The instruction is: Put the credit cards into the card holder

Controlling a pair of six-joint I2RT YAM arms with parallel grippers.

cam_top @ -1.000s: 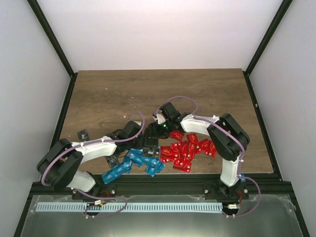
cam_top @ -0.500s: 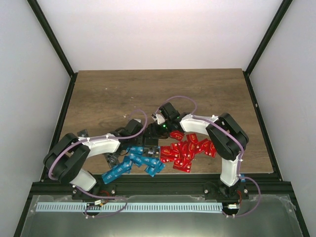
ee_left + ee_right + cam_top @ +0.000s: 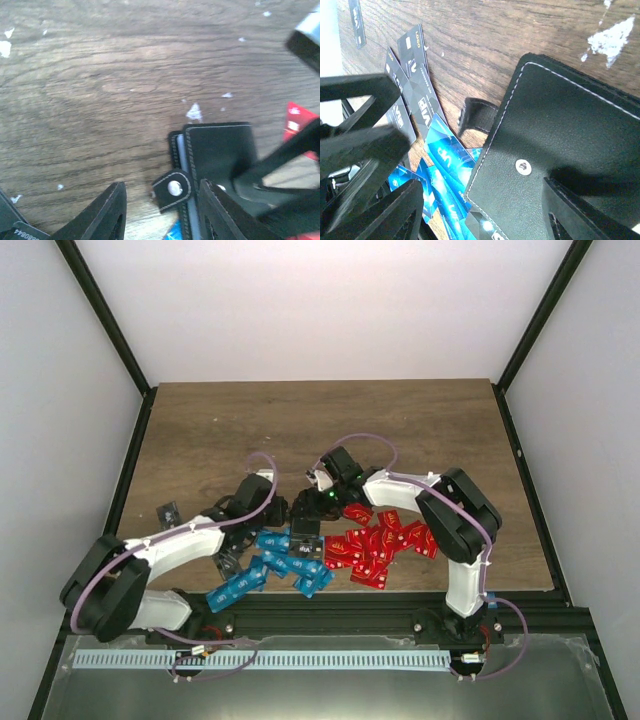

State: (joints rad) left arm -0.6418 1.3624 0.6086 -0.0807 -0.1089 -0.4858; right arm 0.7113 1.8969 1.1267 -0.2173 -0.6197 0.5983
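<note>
Well, the left gripper (image 3: 162, 189) and right gripper (image 3: 480, 192) are partly open and empty. The holder (image 3: 217, 150) lies on the table (image 3: 100, 75), just ahead of the left one, right under the right one.

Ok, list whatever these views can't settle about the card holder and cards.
Top external: card holder mostly hidden under left arm and right arm.
Left wrist: its lower part covered by the left fingers; picture blurred.
Right wrist: holder cut off at right edge; inside unseen.
Red cards: print too small from above.

The wooden table (image 3: 330, 425) carries red cards (image 3: 380, 545), blue cards (image 3: 268, 570), dark cards (image 3: 170, 511) and a card holder (image 3: 215, 150).
</note>
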